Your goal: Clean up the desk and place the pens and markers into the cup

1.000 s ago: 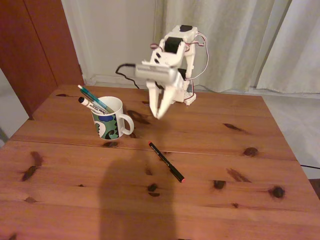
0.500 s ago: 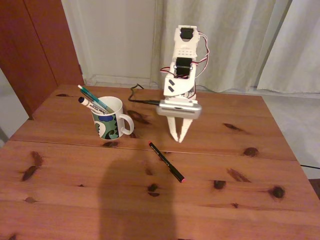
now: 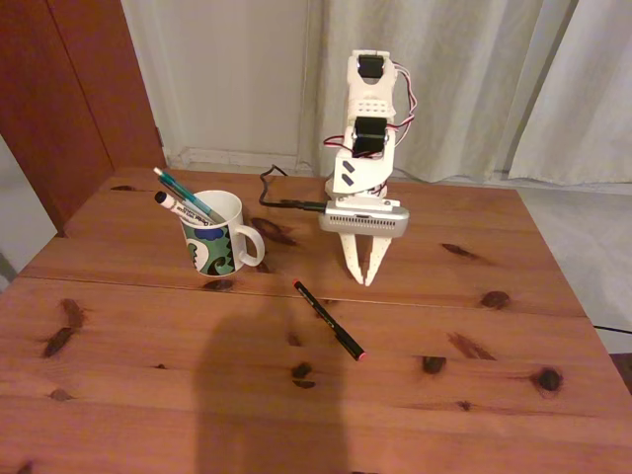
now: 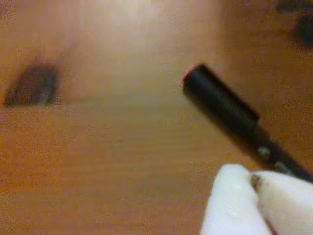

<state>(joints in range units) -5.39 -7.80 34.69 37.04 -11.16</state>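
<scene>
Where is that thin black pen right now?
In the fixed view the black pen lies flat on the desk, right of the cup and just below-left of the tool.

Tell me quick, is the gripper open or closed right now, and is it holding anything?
Gripper: closed or nearly so, fingertips together, holding nothing; it hangs over the desk just beyond the black pen, not touching it.

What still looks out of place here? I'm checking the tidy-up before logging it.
One black pen still lies loose on the desk, right of the cup in the fixed view. The white marker and teal pen already stand in the cup. Nothing looks spilled or damaged.
</scene>
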